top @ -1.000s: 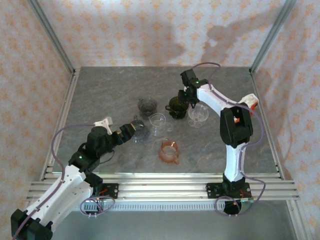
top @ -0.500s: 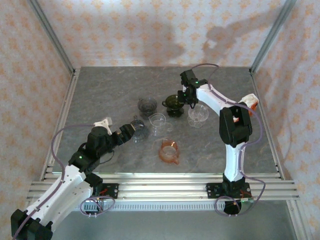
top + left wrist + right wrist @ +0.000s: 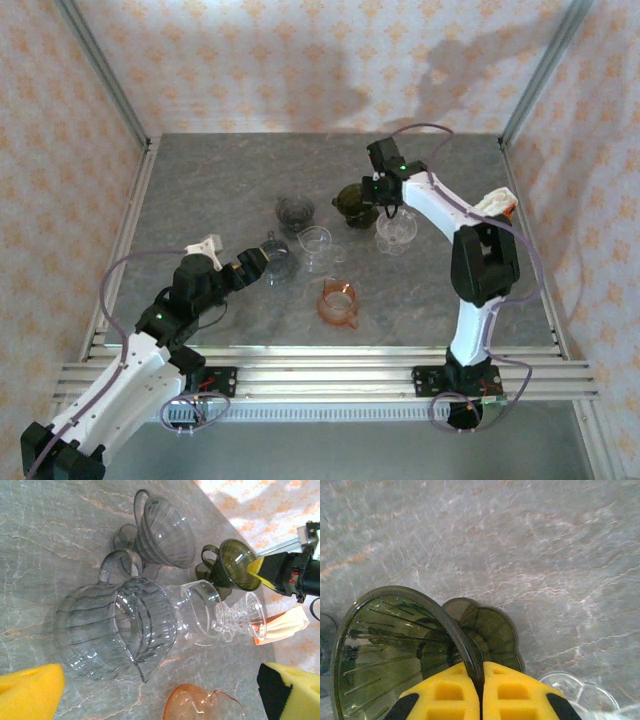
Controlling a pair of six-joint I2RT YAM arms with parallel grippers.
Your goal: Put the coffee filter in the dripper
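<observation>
From the top view, the right gripper (image 3: 383, 195) is seen at the far side of the table (image 3: 200, 180), pressed against a dark green dripper (image 3: 350, 203). The right wrist view settles the grip. The yellow pads (image 3: 452, 692) are pinched onto the dripper's rim (image 3: 470, 667), one inside the cone and one outside. The cone is ribbed, tinted and see-through, with a scalloped base flange (image 3: 492, 630). It is tilted, its axis lying well off upright. In that view its mouth is turned to the lower left and its base to the right. Whether the base touches the table cannot be told.

In the left wrist view, the same dripper (image 3: 235, 562) is seen with a loop handle (image 3: 207, 555) on its left. A cream, folded coffee filter (image 3: 287, 625) is seen further right, its long axis nearly level across that view. From above, the coffee filter (image 3: 497, 203) lies at the right edge of the table, well apart from the held dripper. Which way it points cannot be made out.

The left gripper (image 3: 160, 695) is spread wide. A smoky jug stands upright just ahead of it, with its mouth turned up. Beyond it a grey dripper (image 3: 165, 527), a clear one, a clear jug and an orange jug (image 3: 200, 707) are seen
</observation>
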